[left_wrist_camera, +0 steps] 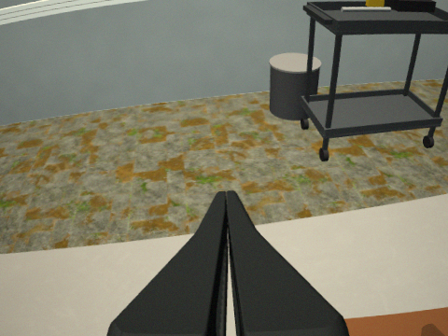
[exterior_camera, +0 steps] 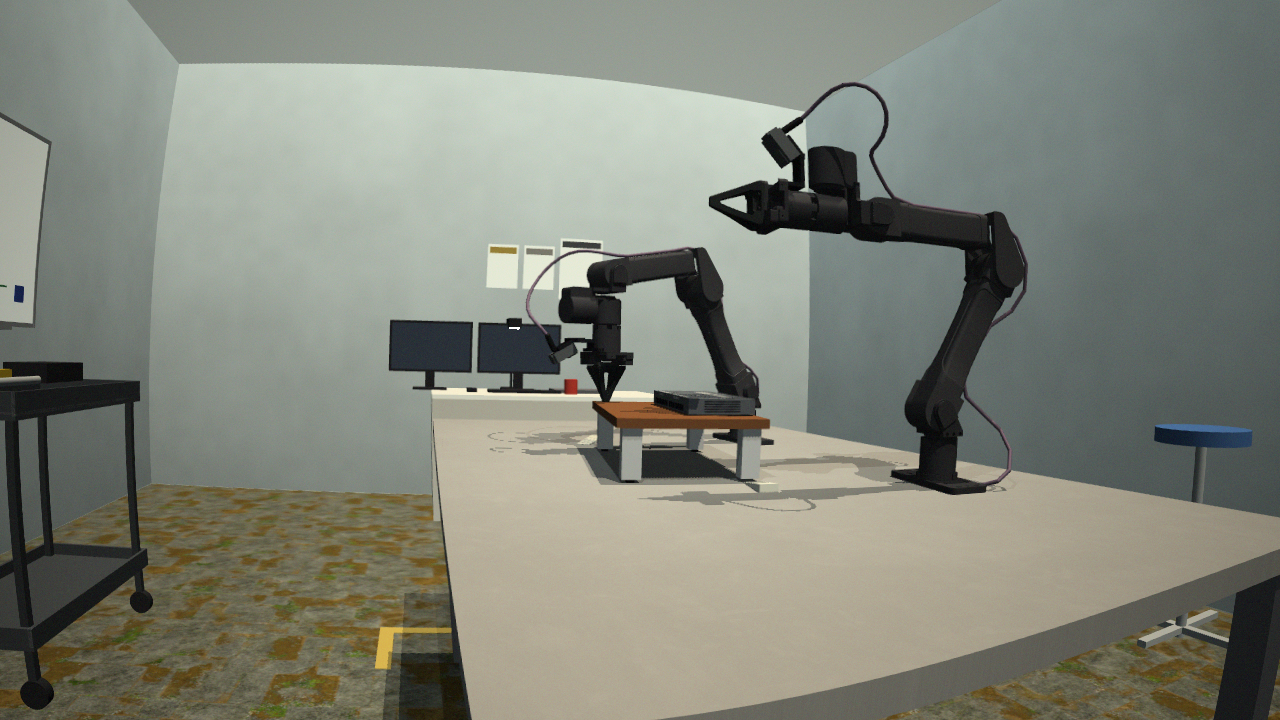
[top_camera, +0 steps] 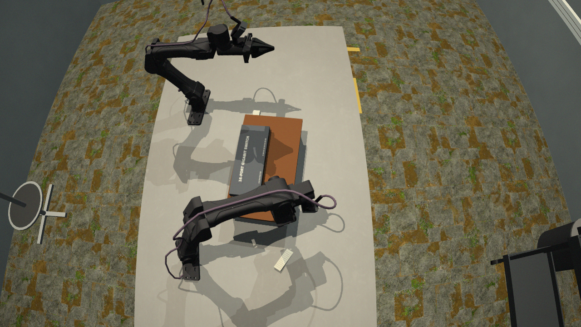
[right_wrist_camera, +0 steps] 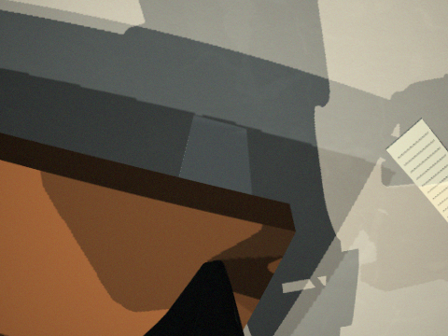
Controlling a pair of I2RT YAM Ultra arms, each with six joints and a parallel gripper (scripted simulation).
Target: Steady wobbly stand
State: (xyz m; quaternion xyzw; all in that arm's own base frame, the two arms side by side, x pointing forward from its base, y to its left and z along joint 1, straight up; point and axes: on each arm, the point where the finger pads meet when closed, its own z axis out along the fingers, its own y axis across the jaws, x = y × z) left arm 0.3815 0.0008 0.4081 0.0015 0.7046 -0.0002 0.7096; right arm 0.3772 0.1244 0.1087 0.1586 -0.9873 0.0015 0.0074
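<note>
The stand (top_camera: 293,134) (exterior_camera: 662,420) (left_wrist_camera: 397,324) (right_wrist_camera: 37,224) is on the table, its long axis running from the left arm's side toward the right arm's. The network switch (top_camera: 251,158) (exterior_camera: 707,404) lies on it. The right gripper (exterior_camera: 606,399) (right_wrist_camera: 217,273), fingers pressed together and empty, is nearer: the top's end corner lies directly below its tips; contact I cannot tell. Probably it must press downward there to test wobble. Beyond that end lies the ridged wedge (top_camera: 283,260) (exterior_camera: 587,439) (right_wrist_camera: 422,163), apart. The left gripper (top_camera: 273,48) (exterior_camera: 711,200) (left_wrist_camera: 227,203) is high, also closed on nothing.
</note>
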